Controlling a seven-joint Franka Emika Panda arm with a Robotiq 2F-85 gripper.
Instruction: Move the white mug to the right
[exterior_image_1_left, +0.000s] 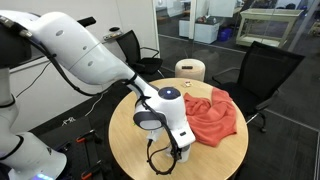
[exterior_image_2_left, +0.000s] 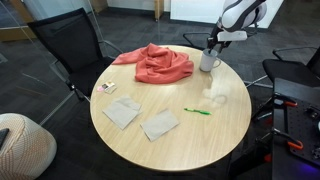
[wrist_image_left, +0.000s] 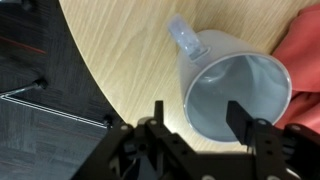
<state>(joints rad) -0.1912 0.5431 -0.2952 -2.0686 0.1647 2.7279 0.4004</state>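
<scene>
The white mug (exterior_image_2_left: 209, 61) stands upright near the edge of the round wooden table (exterior_image_2_left: 200, 140), just beside the red cloth (exterior_image_2_left: 155, 62). In the wrist view I look down into the mug (wrist_image_left: 215, 55), with its handle toward the top left. My gripper (wrist_image_left: 199, 112) is open directly above the mug. One finger is outside the mug's wall and the other is over its opening, and neither clearly touches it. In an exterior view the gripper (exterior_image_2_left: 212, 43) hovers just over the mug's rim. In the other exterior view my gripper (exterior_image_1_left: 180, 150) hides the mug.
Two flat paper pieces (exterior_image_2_left: 122, 112) (exterior_image_2_left: 159, 124), a green pen (exterior_image_2_left: 197, 111) and a small card (exterior_image_2_left: 107, 88) lie on the table. Black chairs (exterior_image_2_left: 70, 45) stand around it. A cream-white stool (exterior_image_1_left: 189, 69) stands behind the table.
</scene>
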